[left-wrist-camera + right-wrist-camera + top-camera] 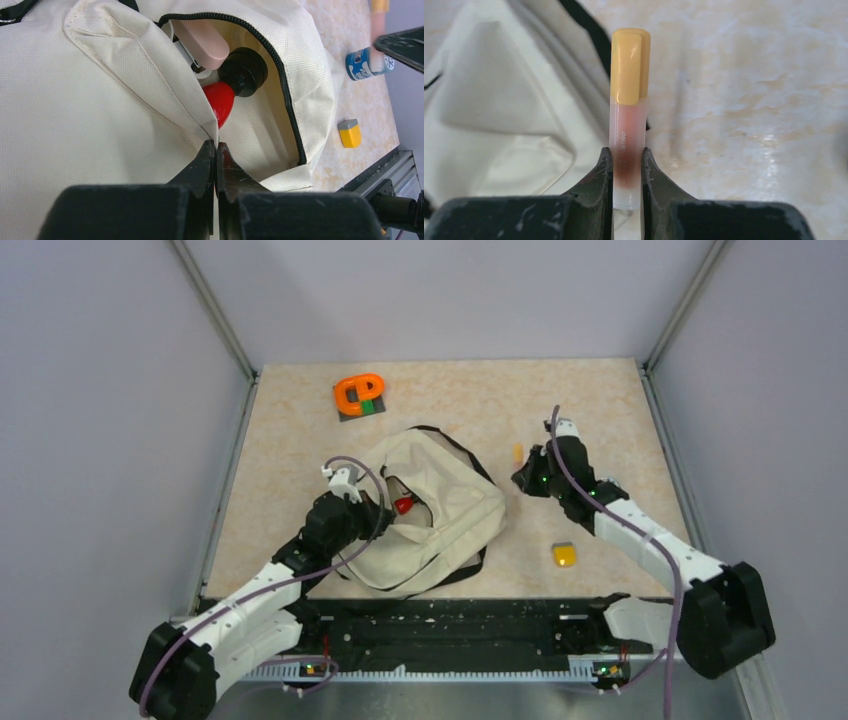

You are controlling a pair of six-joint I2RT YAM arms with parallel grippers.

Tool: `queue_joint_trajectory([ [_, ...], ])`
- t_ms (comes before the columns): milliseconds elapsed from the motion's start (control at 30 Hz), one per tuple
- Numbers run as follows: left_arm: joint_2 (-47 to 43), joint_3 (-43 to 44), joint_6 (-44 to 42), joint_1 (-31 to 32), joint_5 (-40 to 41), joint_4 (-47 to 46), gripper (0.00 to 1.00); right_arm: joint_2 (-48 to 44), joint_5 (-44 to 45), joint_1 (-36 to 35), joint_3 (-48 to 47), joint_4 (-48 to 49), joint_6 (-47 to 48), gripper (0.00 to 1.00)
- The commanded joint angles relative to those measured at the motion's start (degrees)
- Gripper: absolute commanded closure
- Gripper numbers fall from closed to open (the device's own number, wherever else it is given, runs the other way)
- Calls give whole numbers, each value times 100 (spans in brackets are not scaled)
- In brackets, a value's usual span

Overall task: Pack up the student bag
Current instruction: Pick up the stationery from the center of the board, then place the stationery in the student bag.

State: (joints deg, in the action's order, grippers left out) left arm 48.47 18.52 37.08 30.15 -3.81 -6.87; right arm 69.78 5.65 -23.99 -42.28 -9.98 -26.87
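Left gripper (pixel 216 162): I see its fingers pressed together on the mouth edge of the student bag (pixel 100 100).
Right gripper (pixel 627 175): pinching a yellow-capped pen (pixel 629 75).
Where the student bag lies: middle of the table (pixel 600 400), between my arms.

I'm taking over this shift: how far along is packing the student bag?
Done: a red item and a black round item already lie inside the student bag. In hand: the left pincer pinches its opening edge; the right pincer is closed around a yellow-capped pen. Left: the yellow block and orange item on the table.
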Motion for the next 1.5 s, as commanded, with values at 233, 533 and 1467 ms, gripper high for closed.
queue_joint_trajectory([
  [233,-108,-67,149,-25,-91,-255,100,-790,-1327,-2255,-357,-344,-1103,100],
  [533,-112,-68,136,-26,-216,-341,100,657,-1476,-3473,-1374,-50,-1254,100],
  [1467,-158,-111,113,-21,-257,-332,100,2779,1731,-3656,-2816,-525,-2027,100],
])
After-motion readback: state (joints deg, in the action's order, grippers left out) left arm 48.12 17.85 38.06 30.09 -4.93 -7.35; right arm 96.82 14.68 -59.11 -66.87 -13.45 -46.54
